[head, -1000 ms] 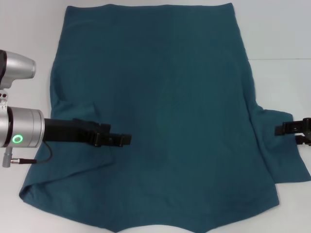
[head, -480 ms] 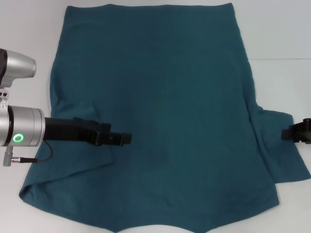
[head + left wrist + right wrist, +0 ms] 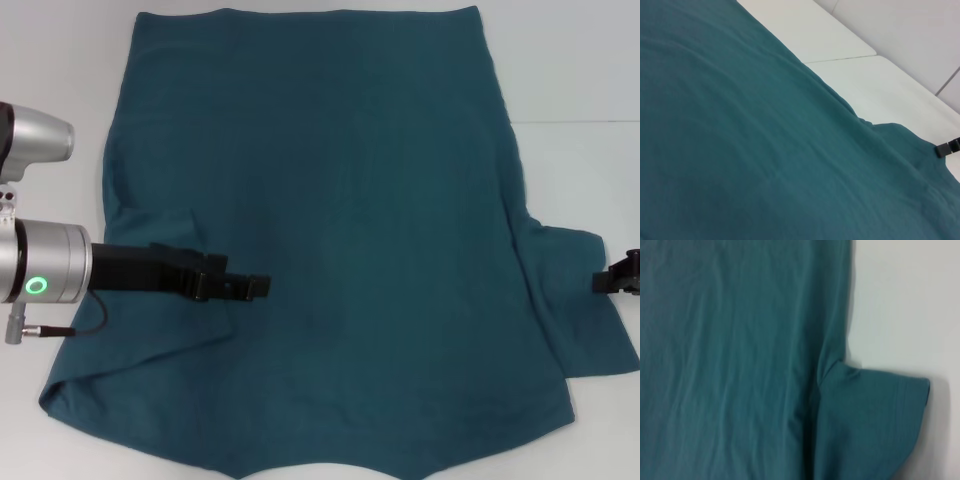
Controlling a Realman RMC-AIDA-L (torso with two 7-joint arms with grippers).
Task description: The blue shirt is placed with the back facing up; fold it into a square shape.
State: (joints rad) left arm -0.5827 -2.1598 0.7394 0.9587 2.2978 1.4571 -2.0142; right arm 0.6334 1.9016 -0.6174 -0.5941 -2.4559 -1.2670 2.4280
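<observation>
The blue shirt [image 3: 340, 240] lies spread flat on the white table [image 3: 570, 80], plain side up, hem edge at the far side and shoulders toward the robot. Left gripper [image 3: 255, 287] is extended low over the shirt's left half, reaching from the left edge in toward the middle; its black fingers [image 3: 235, 287] are spread wide open, pressed on or just above the cloth, and no cloth is pinched between them. Just behind this gripper, toward the arm, the left sleeve is folded inward onto the body, giving a diagonal crease that runs to the near left corner. Ahead of the fingertips lies smooth, flat fabric out to the shirt's midline. The left wrist view shows rippled teal cloth, the table edge, and the right sleeve far off. Right gripper [image 3: 618, 279] sits at the right edge of the head view, only its black tip visible, just over the outer hem of the right sleeve [image 3: 585, 310]; the same tip shows in the left wrist view [image 3: 947, 148]. Its fingers are nearly closed. The right sleeve lies spread outward on the table, beneath and inward of this gripper; the right wrist view shows it flat [image 3: 870, 415].
</observation>
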